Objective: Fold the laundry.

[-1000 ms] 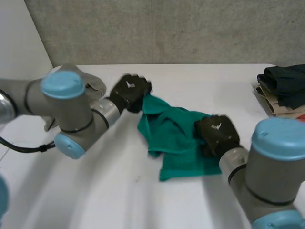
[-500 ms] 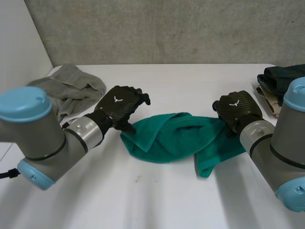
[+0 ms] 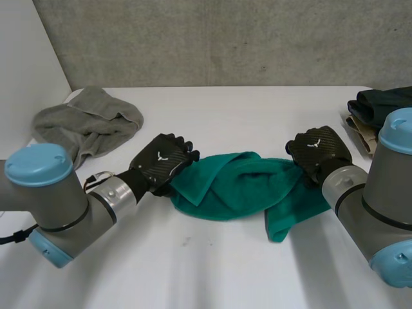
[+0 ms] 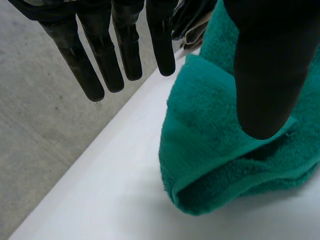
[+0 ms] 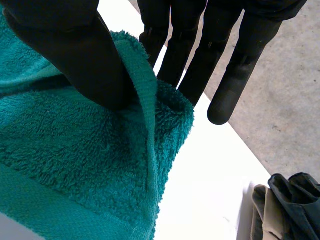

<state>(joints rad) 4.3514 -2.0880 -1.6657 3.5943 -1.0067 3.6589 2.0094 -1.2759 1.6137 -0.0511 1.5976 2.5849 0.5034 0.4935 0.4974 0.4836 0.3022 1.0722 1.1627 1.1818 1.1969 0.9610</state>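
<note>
Seeing green towel stretched hand to hand; my right hand pinches its end, left hand fingers straight, unclamped.

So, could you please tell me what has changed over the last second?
The left hand drew back toward the robot and the right hand moved outward and away, pulling the green towel from a bunched heap into a long band between them. The right hand pinches its end; the left hand's fingers are straight. The grey towel and the clothes pile stayed put.
</note>
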